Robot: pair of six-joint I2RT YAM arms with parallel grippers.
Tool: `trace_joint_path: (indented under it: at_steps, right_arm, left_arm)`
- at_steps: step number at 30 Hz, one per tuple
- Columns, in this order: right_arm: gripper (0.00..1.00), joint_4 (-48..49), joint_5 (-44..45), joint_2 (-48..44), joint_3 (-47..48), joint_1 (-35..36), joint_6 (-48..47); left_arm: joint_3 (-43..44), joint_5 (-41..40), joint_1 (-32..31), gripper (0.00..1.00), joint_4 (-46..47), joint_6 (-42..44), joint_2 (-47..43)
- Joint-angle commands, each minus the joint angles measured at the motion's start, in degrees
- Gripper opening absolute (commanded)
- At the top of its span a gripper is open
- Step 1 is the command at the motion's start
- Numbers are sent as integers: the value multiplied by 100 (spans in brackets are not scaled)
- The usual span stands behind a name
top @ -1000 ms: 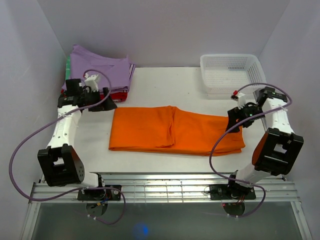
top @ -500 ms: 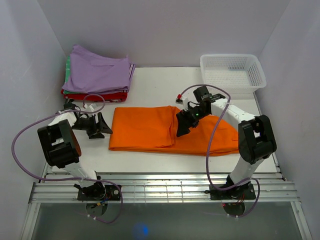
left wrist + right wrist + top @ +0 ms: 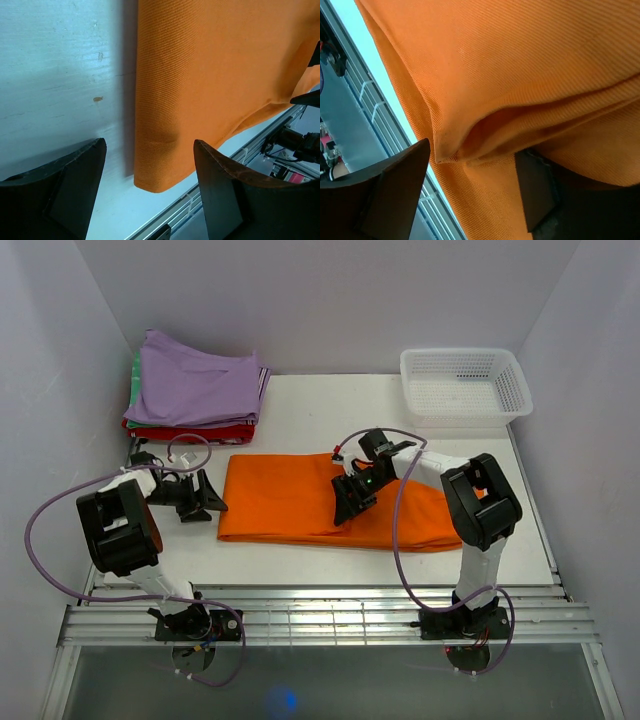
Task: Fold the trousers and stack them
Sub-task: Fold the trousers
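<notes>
The orange trousers lie folded lengthwise across the middle of the white table. My left gripper rests low on the table just left of their left end and is open. In the left wrist view the near corner of the trousers sits between the two dark fingers without touching them. My right gripper is down on the middle of the trousers, open. In the right wrist view a loose folded edge lies between the fingers, and the right finger is tucked under the top layer.
A stack of folded garments, lilac on top of red and green, stands at the back left. A white mesh basket sits at the back right. A slatted metal rail runs along the near table edge.
The right arm swung from the trousers' right end to their middle and came down on the fold. The left arm dropped from beside the garment stack to the table at the trousers' left end.
</notes>
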Motion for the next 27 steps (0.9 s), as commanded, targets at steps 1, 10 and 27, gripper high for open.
trace_joint_path:
  at_steps: [1,10,27]
  right_arm:
    - [73,21,-121,19,148,92,139]
    - [26,-173,-762,-279,279,127,227]
    - [10,-621,-878,9,-336,127,-168]
  left_arm:
    - [-8,60,-1,81,257,-81,-163]
    - [-43,7,-1,81,292,-81,-198]
    - [-16,402,-45,92,678,-353,285]
